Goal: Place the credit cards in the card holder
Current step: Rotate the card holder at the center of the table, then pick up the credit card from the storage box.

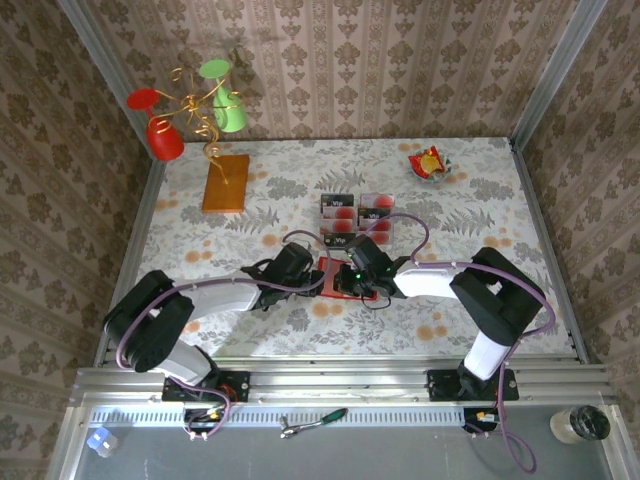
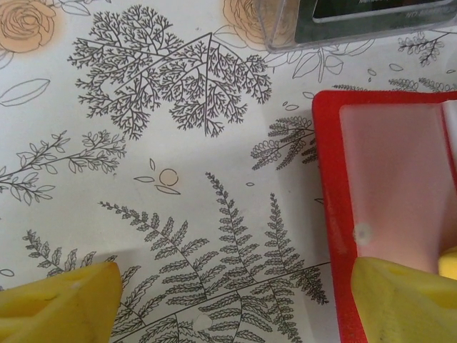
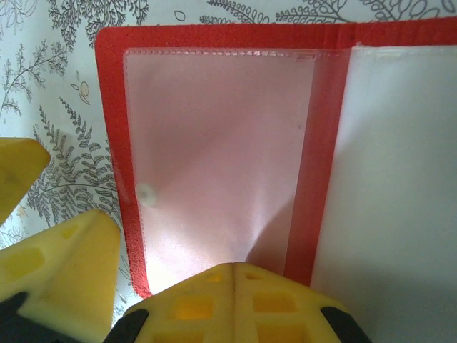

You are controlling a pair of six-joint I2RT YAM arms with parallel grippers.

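The card holder (image 1: 333, 277) lies open on the flowered table, red with pale clear pockets (image 3: 214, 150). My right gripper (image 3: 234, 268) is shut, its tips resting on the near edge of the left pocket, with nothing held. My left gripper (image 2: 235, 286) is open just left of the holder. Its right finger (image 2: 407, 300) overlaps the holder's red edge (image 2: 335, 207), and its left finger (image 2: 57, 307) is over bare table. Several credit cards (image 1: 356, 218) lie together just behind the holder, and the edge of one (image 2: 343, 21) shows in the left wrist view.
An orange-brown block (image 1: 225, 182) and a wire stand with red and green cups (image 1: 190, 110) stand at the back left. A red-yellow snack wrapper (image 1: 428, 163) lies at the back right. Patterned walls close in the table.
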